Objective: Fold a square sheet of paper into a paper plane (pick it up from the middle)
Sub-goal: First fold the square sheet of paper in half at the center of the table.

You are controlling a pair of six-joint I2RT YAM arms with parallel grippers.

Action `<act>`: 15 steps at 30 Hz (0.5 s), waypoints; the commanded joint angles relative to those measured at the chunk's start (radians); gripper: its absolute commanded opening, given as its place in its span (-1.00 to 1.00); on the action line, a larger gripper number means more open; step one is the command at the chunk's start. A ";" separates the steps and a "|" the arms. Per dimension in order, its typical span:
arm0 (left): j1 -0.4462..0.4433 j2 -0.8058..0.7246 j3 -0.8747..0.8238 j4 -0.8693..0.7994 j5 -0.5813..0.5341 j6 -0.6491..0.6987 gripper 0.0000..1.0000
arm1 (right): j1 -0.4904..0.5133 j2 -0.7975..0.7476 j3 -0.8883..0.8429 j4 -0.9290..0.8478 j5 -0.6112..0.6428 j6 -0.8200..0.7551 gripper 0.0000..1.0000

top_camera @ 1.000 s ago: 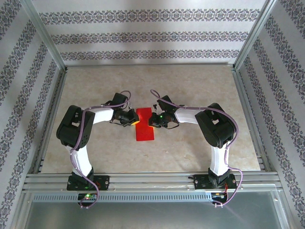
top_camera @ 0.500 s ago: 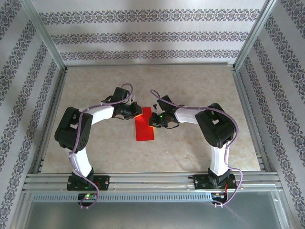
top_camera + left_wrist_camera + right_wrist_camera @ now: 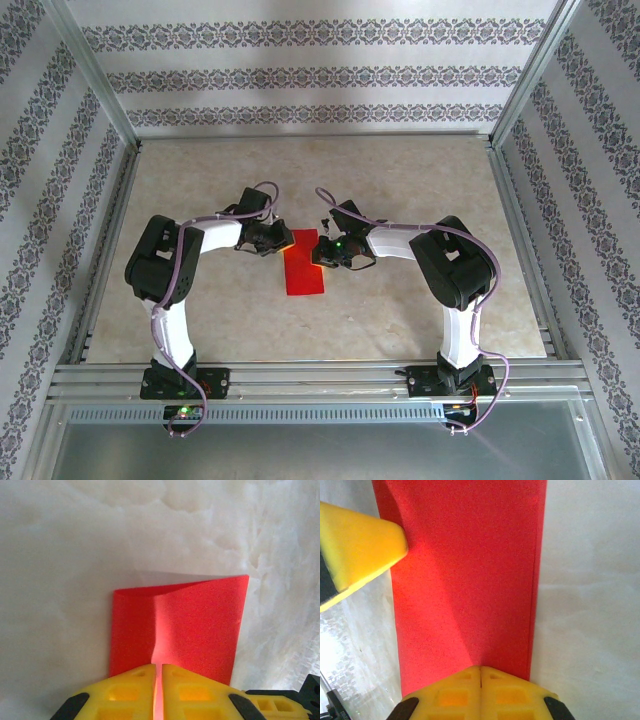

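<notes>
The square sheet of paper [image 3: 305,275], bright red, lies folded into a narrow rectangle on the table between the two arms. My left gripper [image 3: 286,242] is at its far left corner. In the left wrist view its yellow fingertips [image 3: 156,666] are closed to a thin slit on a raised ridge of the red paper [image 3: 195,625]. My right gripper [image 3: 321,256] is at the sheet's right edge. It is shut, and its tip [image 3: 480,668] rests on the red paper [image 3: 470,570]. The left gripper's yellow finger [image 3: 360,550] touches the opposite edge. No paper plane shape shows.
The beige marbled table [image 3: 400,180] is bare around the paper. Aluminium rails [image 3: 320,375] run along the near edge. Posts and patterned walls close in the left, right and far sides.
The left gripper shifted a little toward the far end of the paper and eased back, and its elbow swung. The right arm and the paper stayed nearly still.
</notes>
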 commanded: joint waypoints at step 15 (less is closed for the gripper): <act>0.024 -0.126 0.029 -0.091 0.015 0.095 -0.74 | -0.029 0.109 -0.102 -0.314 0.235 -0.042 -0.99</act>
